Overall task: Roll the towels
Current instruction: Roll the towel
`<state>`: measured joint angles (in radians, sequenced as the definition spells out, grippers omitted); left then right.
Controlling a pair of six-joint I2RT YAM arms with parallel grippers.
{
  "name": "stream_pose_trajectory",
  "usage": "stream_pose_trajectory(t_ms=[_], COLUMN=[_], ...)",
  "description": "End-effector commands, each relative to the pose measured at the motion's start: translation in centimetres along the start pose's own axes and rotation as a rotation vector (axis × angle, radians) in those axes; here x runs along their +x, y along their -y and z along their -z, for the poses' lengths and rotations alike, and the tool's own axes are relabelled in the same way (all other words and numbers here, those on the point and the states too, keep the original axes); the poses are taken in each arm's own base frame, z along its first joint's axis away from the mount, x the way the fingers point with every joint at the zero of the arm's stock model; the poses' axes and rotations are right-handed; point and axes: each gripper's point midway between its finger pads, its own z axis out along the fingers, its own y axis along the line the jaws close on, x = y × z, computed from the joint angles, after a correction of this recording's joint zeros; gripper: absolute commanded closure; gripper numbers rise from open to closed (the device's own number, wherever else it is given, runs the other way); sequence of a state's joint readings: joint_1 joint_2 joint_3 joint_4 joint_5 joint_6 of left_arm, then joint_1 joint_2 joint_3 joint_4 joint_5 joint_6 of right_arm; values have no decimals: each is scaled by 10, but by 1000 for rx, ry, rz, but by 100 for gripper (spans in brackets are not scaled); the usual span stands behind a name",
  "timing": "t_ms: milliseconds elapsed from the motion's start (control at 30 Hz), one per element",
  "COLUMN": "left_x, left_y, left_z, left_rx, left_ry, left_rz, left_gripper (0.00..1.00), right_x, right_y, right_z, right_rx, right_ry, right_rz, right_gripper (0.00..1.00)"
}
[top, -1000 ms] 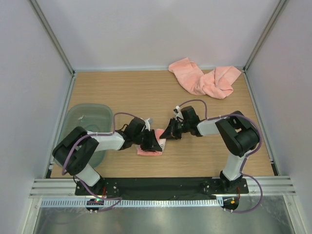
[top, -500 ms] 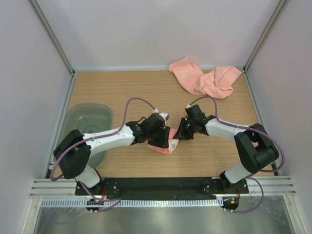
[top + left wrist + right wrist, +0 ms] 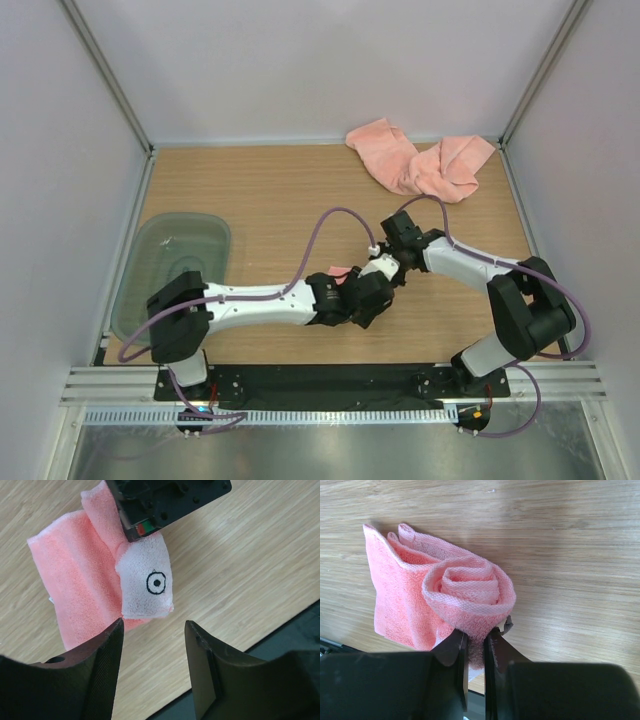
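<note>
From above you get only a pink sliver of the towel (image 3: 341,272), near the middle of the table (image 3: 260,190). The rest is covered by the left gripper (image 3: 368,298) and the right gripper (image 3: 386,270), which crowd together over it.

The right wrist camera shows what the top view cannot. The cloth is coiled into a spiral, with a loose tail lying flat on the wood to its left. The right fingers are pinched tight on the roll's lower edge.

The left wrist camera shows the left jaws spread wide above the towel, touching nothing. It also shows the paler band (image 3: 147,582) with its black ring mark. There the right gripper's black body hides the towel's far end.

A heap of towels (image 3: 420,165) lies at the far right corner, and you cannot count them. The tray (image 3: 170,275) sits at the left edge.
</note>
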<state>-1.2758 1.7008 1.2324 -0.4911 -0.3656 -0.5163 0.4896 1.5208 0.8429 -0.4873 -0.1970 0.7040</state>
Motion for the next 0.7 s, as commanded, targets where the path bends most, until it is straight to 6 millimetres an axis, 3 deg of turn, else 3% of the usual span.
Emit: stream_pose_trajectory(t_ms=[0, 300, 500, 600, 667], left_x=[-10, 8, 18, 22, 25], left_y=[1, 12, 16, 14, 9], left_z=[-9, -43, -53, -58, -62], left_rx=[-76, -122, -115, -132, -164], left_ry=[48, 6, -19, -24, -22], left_rz=[-74, -137, -148, -151, -156], left_gripper=[46, 44, 45, 50, 64], right_x=[-2, -2, 2, 4, 8], right_y=[3, -1, -2, -5, -7], right_z=[4, 6, 6, 5, 5], right_rx=[29, 12, 1, -19, -32], right_ry=[-4, -14, -29, -42, -56], right_rz=[23, 33, 29, 25, 22], right_gripper=[98, 98, 98, 97, 97])
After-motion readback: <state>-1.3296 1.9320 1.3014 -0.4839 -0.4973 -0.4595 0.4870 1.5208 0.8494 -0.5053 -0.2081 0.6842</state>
